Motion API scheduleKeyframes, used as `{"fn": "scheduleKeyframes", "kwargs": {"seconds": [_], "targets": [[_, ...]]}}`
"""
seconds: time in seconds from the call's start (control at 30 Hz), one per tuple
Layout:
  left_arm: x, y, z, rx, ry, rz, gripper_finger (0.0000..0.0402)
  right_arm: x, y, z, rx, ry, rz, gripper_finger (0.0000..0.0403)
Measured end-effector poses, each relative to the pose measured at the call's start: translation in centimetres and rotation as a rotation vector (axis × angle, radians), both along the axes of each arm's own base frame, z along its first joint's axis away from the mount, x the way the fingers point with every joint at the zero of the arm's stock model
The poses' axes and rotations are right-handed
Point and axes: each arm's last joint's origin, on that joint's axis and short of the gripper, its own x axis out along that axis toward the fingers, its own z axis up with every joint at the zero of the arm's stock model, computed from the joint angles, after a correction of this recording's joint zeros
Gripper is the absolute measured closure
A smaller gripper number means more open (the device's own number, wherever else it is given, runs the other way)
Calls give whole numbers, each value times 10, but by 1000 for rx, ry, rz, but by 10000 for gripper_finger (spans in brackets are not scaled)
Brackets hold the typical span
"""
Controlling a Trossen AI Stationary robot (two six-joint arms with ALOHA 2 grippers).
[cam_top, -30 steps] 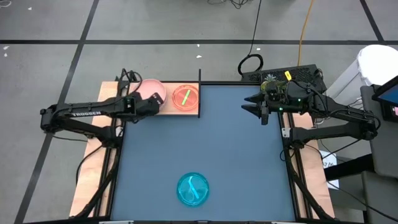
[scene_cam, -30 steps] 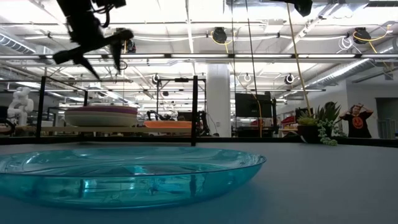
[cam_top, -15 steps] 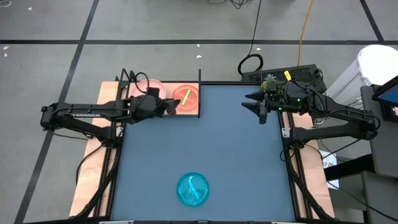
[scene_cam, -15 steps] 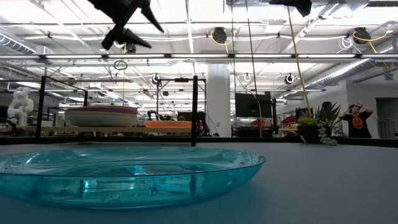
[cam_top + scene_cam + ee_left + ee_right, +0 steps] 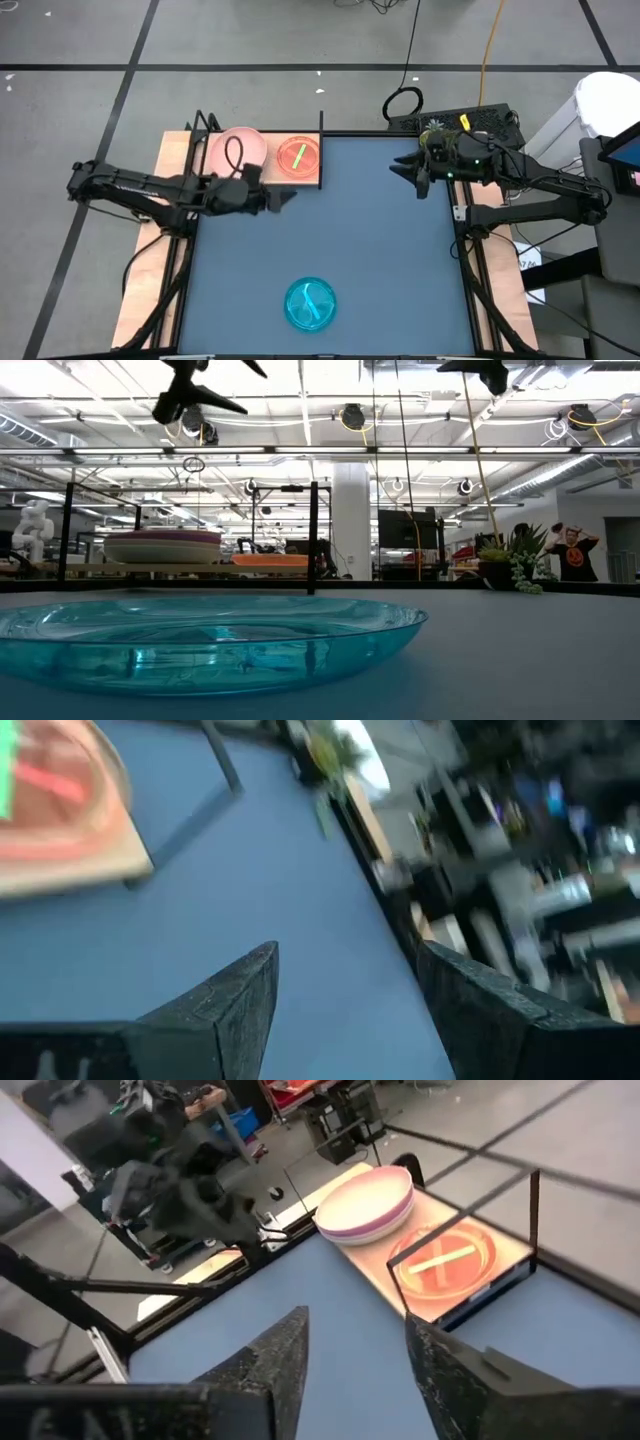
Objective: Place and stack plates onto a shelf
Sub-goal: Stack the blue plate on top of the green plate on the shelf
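Your left gripper has pulled off the shelf toward six o'clock, fingers spread and empty. Teal plate waits at six; a shallow grab could skid it.

Robotics lab or workshop, exposed ceiling pipes and round lights, taped concrete floor, equipment racks, white humanoid robot
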Motion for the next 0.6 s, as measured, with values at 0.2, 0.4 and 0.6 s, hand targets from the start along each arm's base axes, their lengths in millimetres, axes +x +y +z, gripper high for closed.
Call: {"fn": "scheduleKeyframes", "kwargs": {"seconds": [0.2,0.4,0.6], "targets": [[-4,-31,-10,-98,72,-130,158,-1,1,0,106,-24,-12,257],[3,-53,-28,-190,151,-170,158,0,2,0,143,-28,33,257],[12,-68,-42,-330,215,-261,158,0,2,1,69,-22,60,257]]}}
